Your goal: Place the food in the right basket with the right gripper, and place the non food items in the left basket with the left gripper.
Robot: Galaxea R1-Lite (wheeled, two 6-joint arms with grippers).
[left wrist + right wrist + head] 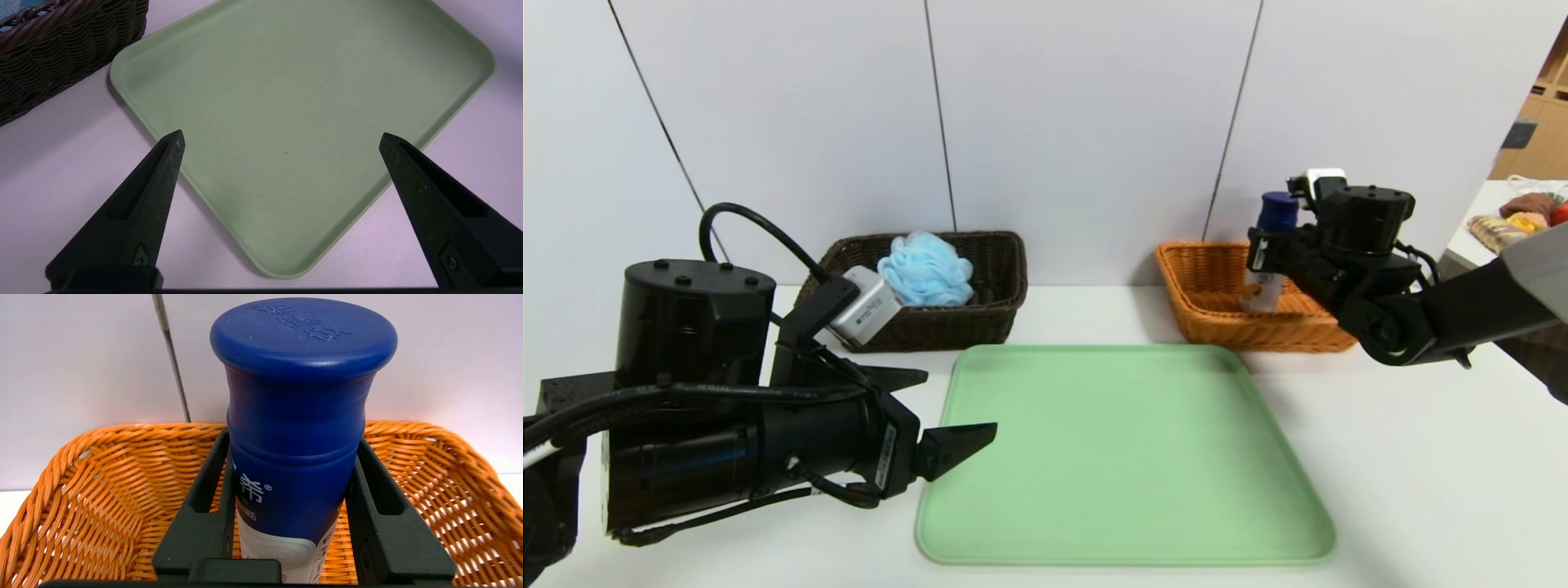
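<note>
Right gripper clamped on tall white, blue-capped drink bottle, held upright inside orange-tan wicker basket; left gripper spread wide, idle above green plastic tray.

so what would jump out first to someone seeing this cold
The right end effector is clamped on an upright blue-capped drink bottle, holding it inside the orange basket at the far right. In the middle lies a bare green tray, and a light-blue bath sponge sits in the dark basket at far left.
</note>
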